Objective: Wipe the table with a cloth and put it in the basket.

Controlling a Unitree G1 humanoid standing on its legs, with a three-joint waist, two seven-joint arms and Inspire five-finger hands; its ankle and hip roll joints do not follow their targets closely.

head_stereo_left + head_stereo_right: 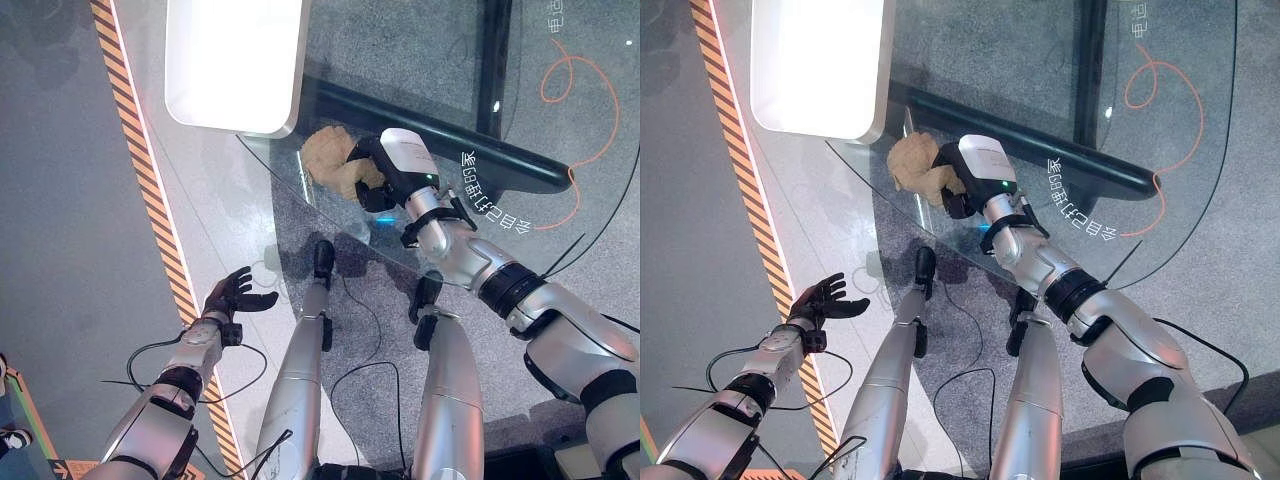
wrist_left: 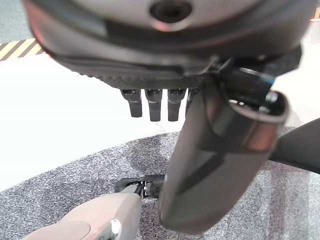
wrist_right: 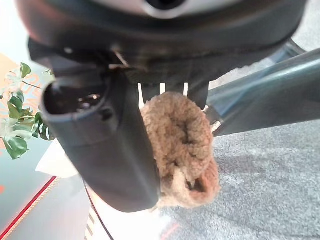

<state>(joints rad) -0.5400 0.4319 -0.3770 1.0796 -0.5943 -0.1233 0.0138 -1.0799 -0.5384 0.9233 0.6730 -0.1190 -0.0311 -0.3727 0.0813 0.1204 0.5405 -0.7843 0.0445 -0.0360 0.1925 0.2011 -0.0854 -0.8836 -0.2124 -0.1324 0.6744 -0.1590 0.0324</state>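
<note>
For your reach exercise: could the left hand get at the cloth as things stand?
Probably not easily: the left hand hangs open, low beside the glass table, while the right hand already grips the cloth.

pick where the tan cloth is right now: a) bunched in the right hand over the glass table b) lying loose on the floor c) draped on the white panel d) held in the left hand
a: the tan cloth sits bunched inside the curled right hand over the glass table, while the left hand hangs open.
</note>
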